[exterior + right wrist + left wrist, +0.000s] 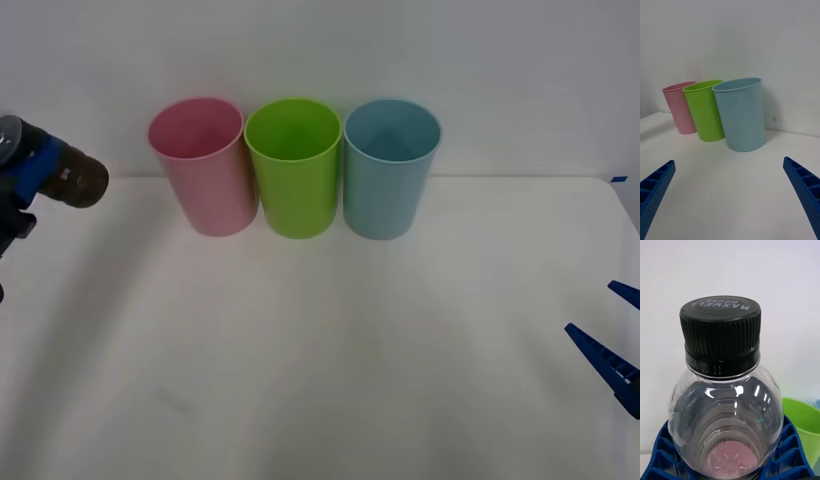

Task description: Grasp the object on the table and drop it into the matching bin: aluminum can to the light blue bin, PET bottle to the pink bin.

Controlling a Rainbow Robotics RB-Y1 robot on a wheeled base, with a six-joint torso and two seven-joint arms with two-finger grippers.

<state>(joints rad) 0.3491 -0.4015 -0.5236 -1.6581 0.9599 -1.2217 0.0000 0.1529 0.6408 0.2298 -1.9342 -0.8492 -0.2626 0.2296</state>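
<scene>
The PET bottle (78,180), clear with a dark lower body, hangs tilted above the table (320,360) at the far left, to the left of the pink bin (203,165). My left gripper (42,170) is shut on it. In the left wrist view its black cap (720,324) faces the camera and blue fingers (792,450) hug the clear body (726,408). The light blue bin (390,165) stands rightmost in the row. My right gripper (612,345) waits open low at the right edge, with the bins ahead of its fingers (657,185).
A lime green bin (294,165) stands between the pink and light blue bins, the three close together at the back of the table against a white wall. A blue mark (619,179) sits at the table's far right corner.
</scene>
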